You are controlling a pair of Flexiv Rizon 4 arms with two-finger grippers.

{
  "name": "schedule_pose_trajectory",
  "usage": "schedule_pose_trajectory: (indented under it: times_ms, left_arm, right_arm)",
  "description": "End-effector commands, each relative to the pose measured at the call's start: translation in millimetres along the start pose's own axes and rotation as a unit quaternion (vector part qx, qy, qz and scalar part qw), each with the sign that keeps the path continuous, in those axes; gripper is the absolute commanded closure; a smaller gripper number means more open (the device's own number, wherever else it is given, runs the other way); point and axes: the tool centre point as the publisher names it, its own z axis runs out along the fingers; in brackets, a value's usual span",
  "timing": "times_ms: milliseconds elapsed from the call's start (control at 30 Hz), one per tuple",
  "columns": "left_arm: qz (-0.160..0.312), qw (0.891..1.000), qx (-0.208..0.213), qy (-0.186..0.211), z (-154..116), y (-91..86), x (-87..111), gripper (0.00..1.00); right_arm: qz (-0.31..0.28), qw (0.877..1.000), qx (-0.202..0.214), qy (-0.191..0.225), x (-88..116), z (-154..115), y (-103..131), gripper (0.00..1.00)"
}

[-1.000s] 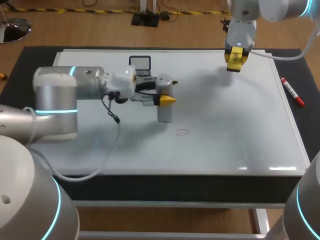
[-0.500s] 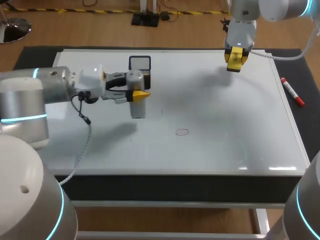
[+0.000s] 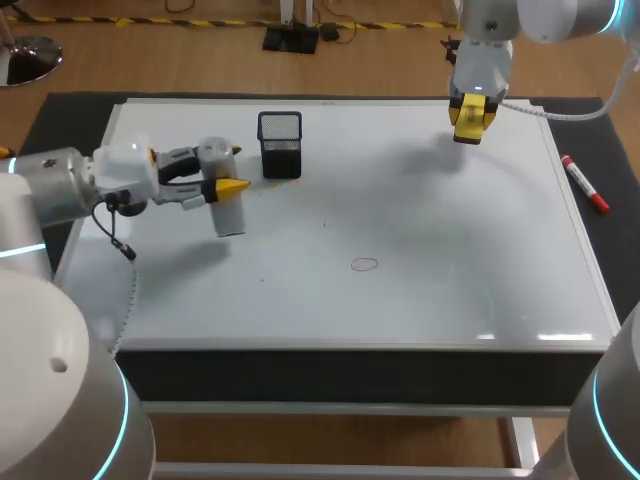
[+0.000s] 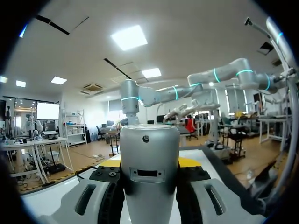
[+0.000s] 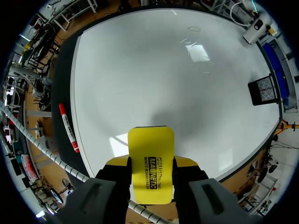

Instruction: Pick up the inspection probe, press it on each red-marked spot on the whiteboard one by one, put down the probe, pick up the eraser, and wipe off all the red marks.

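The left end effector point(image 3: 224, 188) was clamped on the grey inspection probe point(image 3: 230, 214), which stood upright between its fingers over the whiteboard point(image 3: 430, 210). A black mesh holder point(image 3: 280, 144) sat near its tips. Well apart from it, the right end effector point(image 3: 472, 122) gripped the yellow eraser point(image 5: 150, 156) between its fingers, above the board. A red marker point(image 3: 585, 184) lay on the dark surface off to that end effector's side.

A table covered by a dark mat point(image 3: 70, 112) carries 1 large whiteboard point(image 3: 450, 210). On the whiteboard, near its far edge, stands 1 black mesh holder point(image 3: 280, 143); 1 small oval mark point(image 3: 365, 264) is drawn near the whiteboard's middle. Just beside the whiteboard's right edge, 1 red marker point(image 3: 584, 184) lies on the mat.
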Motion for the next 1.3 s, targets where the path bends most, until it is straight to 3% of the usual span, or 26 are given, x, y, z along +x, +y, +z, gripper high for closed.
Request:
schedule_pose_trajectory:
  times_ms: [33,467,567,800,1067,1300]
  left_arm:
    - [0.0,1.0,0.004,-0.003,-20,-0.2,-8.7,1.0]
    - [0.0,1.0,0.004,-0.003,-20,-0.2,-8.7,1.0]
    - [0.0,1.0,0.004,-0.003,-20,-0.2,-8.7,1.0]
    - [0.0,1.0,0.004,-0.003,-20,-0.2,-8.7,1.0]
    - [0.0,1.0,0.004,-0.003,-20,-0.2,-8.7,1.0]
    - [0.0,1.0,0.004,-0.003,-20,-0.2,-8.7,1.0]
  right_arm:
    - [-0.001,1.0,0.0,0.002,0,-1,-2,1.0]
    - [-0.011,1.0,0.007,0.004,-6,-6,3,1.0]
    - [-0.044,0.998,0.03,0.021,-22,-12,24,1.0]
    - [-0.088,0.995,0.037,0.014,-42,-10,88,1.0]
    - [-0.097,0.995,0.025,0.015,-59,1,163,1.0]
    - [-0.099,0.994,0.05,0.025,-86,3,219,1.0]
